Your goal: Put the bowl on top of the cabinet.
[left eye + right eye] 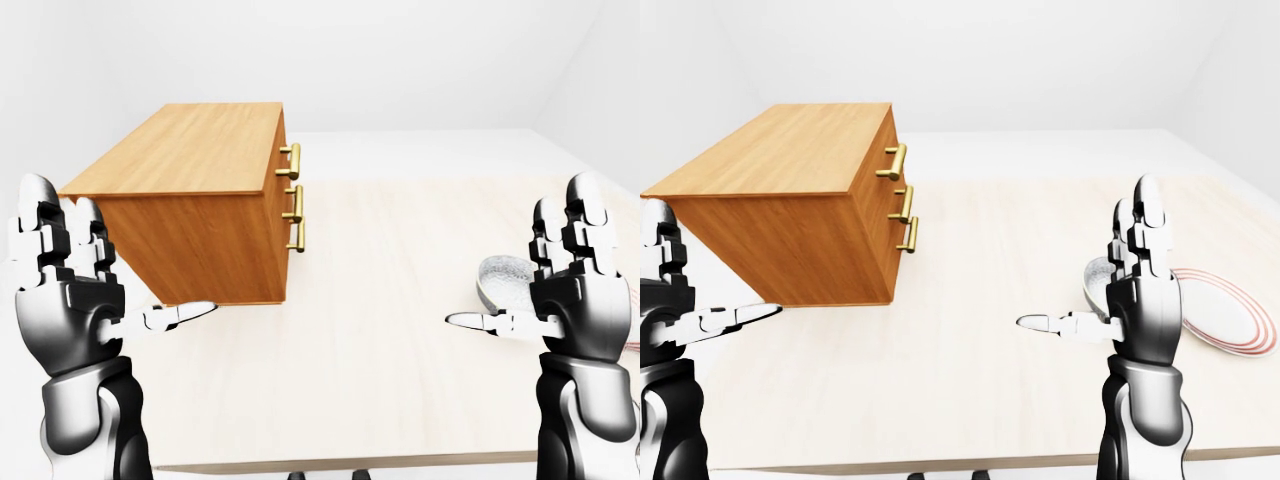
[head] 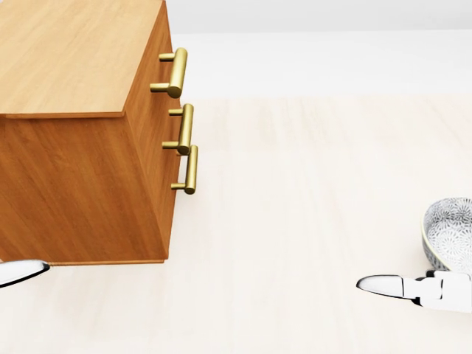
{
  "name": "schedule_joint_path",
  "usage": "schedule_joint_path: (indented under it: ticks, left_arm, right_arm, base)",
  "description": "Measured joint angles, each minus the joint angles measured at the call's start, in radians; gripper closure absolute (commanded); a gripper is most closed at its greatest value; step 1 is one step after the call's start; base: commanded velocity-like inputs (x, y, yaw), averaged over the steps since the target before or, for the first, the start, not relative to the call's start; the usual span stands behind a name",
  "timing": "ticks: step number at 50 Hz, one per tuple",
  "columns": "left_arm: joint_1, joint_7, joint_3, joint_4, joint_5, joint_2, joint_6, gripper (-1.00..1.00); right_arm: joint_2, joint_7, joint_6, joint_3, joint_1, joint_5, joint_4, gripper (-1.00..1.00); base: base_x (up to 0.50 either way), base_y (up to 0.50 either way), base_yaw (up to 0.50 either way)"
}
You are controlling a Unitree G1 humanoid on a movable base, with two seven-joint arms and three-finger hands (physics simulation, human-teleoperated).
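Right hand (image 1: 1145, 300): open, three fingers straight up, thumb (image 2: 383, 284) pointing toward view-left, holding nothing. Left hand (image 1: 65, 300): same pose mirrored, open, thumb out toward view-right, holding nothing. Both hands hover over the near part of the table, not touching any object.

Bowl (image 2: 451, 232): grey-white floral pattern, upright on the table at the right edge of the head view, cut off by the frame. Right thumb sits just below it in that view, its base overlapping the bowl's lower edge. In the eye views the right hand covers part of it.

Plate (image 1: 1230, 315): white with red rings, flat on the table just to the bowl's right in the right-eye view. Can't tell whether they touch.

Cabinet (image 2: 74, 110): orange-brown wood, standing on the table at view-left, well apart from the bowl. Handle side faces view-right. Bowl is not yet on it.

Table (image 2: 295, 221): pale wood grain, wide; its near edge shows along the bottom of the eye views.

Room: plain white walls, white floor past the table's top edge.

Count: 2 hands, 1 bowl, 1 plate, 1 cabinet, 3 brass bar handles (image 2: 184, 129) in a vertical column.
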Motion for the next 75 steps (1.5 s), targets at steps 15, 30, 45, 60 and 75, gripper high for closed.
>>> schedule_joint_path:
  ticks: [15,30,45,60,75]
  left_arm:
    - [-0.002,0.001,0.001,0.001,-0.001,0.002,0.000,-1.00]
    - [-0.002,0.000,-0.001,-0.001,-0.003,-0.002,0.000,-1.00]
    - [0.000,-0.001,0.002,-0.002,-0.003,0.000,0.000,-1.00]
    - [-0.002,0.001,0.002,0.003,-0.002,0.001,0.000,-1.00]
    - [-0.008,0.004,0.004,0.000,-0.003,0.005,0.000,-1.00]
  right_arm:
    - [-0.003,-0.003,0.000,-0.008,-0.005,0.006,0.000,-1.00]
    - [-0.009,-0.006,0.000,-0.010,-0.007,-0.001,0.014,-1.00]
    - [-0.008,-0.005,0.000,-0.008,-0.009,-0.008,0.017,-1.00]
    - [-0.289,0.117,0.000,-0.070,-0.247,-0.209,0.339,-1.00]
    - [-0.614,0.388,0.000,-0.026,-0.508,-0.593,0.947,-1.00]
  base:
    - [0.04,0.23,0.00]
    - [0.00,0.11,0.00]
    - [0.01,0.07,0.00]
    - [0.00,0.00,0.00]
    - [0.00,0.00,0.00]
